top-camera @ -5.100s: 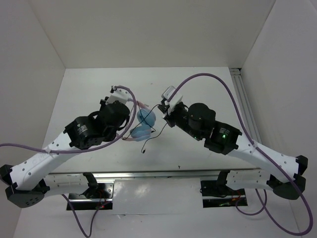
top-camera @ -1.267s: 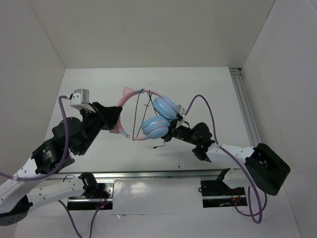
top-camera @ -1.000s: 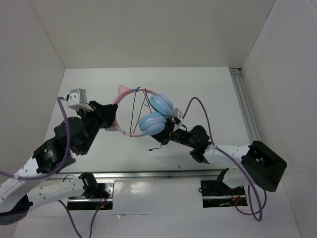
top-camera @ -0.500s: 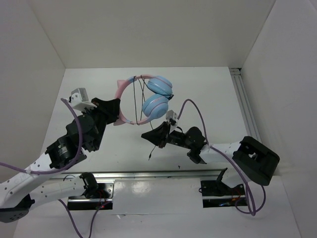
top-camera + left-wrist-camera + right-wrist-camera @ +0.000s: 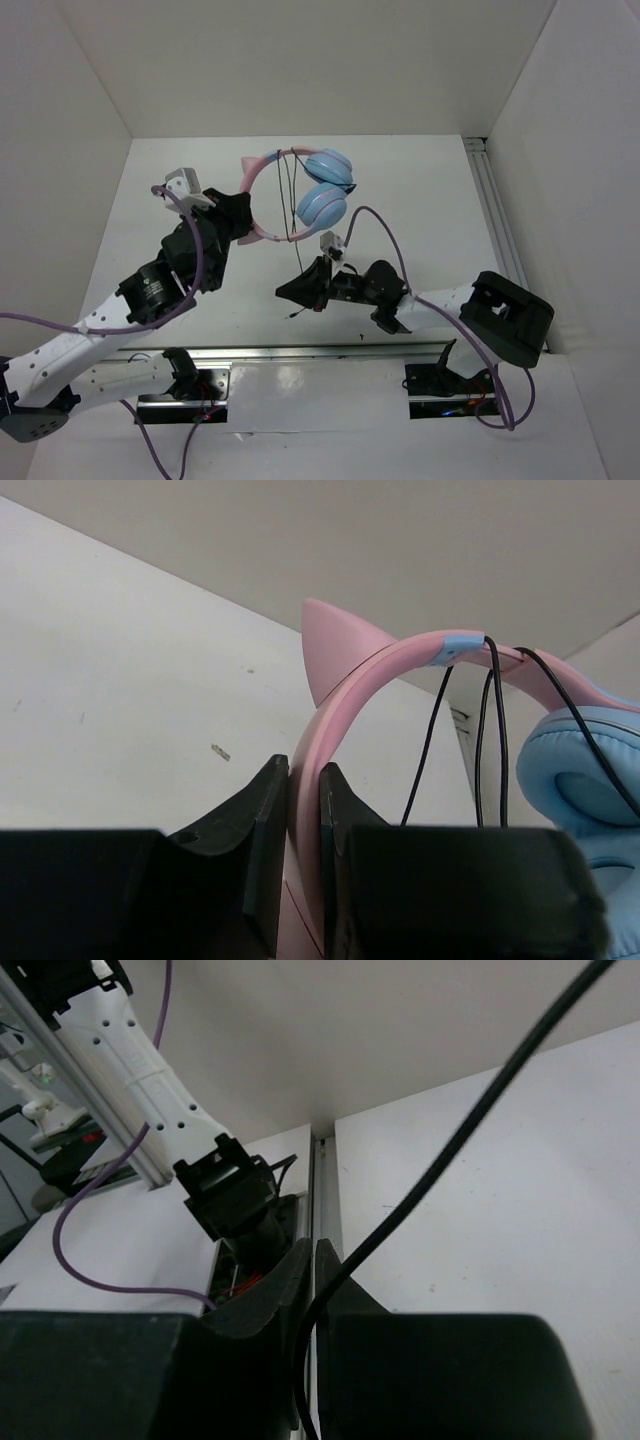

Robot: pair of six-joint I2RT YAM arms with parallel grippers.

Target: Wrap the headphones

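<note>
1. The headphones hang in the air over the far middle of the table, at about 12 o'clock from the arm bases. They touch nothing but the left fingers and their own cord. Holding them off the table likely lets the cord pass all the way round them.
2. The headband stands on edge with a cat ear pointing up. The two ear cups sit close together at its 3 o'clock end.
3. A few strands of the cord cross over the top of the headband and drop down through its arc. The wrapping therefore looks partly done. One strand leads on toward 6 o'clock.
4. The left fingers are clenched on the headband at its 9 o'clock side, well apart from the strands. That grip appears chosen to steady the headphones while leaving the wrapped span free.
5. The right fingers are pinched tight on the cord, low down at 6 o'clock of the headphones. The cord rises out of them in a nearly straight line. Holding it out at this distance probably puts tension on it, so the next turn should lie snug rather than sag.
6. A short loose end seems to trail below the right fingers, though it is too small to make out its tip.
</note>
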